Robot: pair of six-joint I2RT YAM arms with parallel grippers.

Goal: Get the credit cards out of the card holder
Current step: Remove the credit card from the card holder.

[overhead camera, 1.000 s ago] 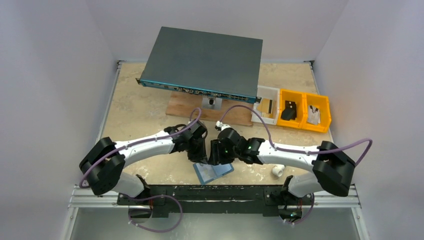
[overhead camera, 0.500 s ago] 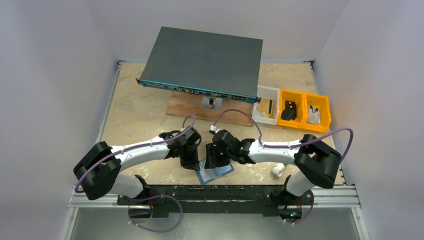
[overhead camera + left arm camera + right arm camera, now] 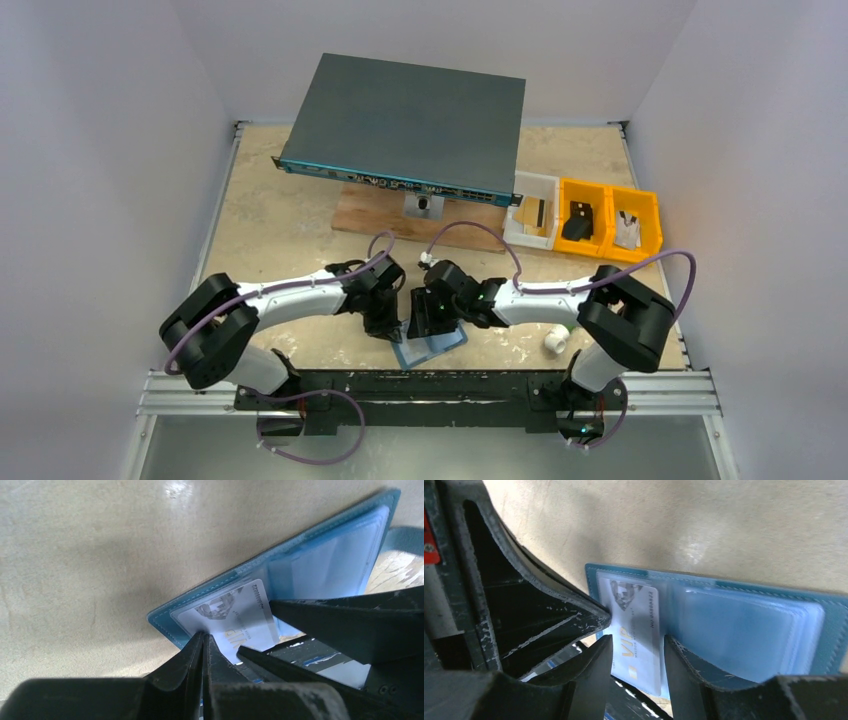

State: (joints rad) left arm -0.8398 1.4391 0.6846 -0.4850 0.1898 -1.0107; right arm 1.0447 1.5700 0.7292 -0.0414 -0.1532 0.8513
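The steel-blue folding card holder (image 3: pixel 432 347) lies open near the beige table's (image 3: pixel 270 220) front edge, with 1 pale plastic VIP card (image 3: pixel 634 630) sticking out of its slot. The left gripper (image 3: pixel 202 639) is clenched tight at that card's edge. The right gripper (image 3: pixel 638 639) stands parted, its 2 fingers (image 3: pixel 589 680) straddling the card.

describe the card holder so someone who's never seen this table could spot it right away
Find the large dark grey box at the back of the table, then come straight down to the near edge. The card holder lies open there, small, flat and steel-blue with a pale card showing inside, unlike the yellow bins to the right.
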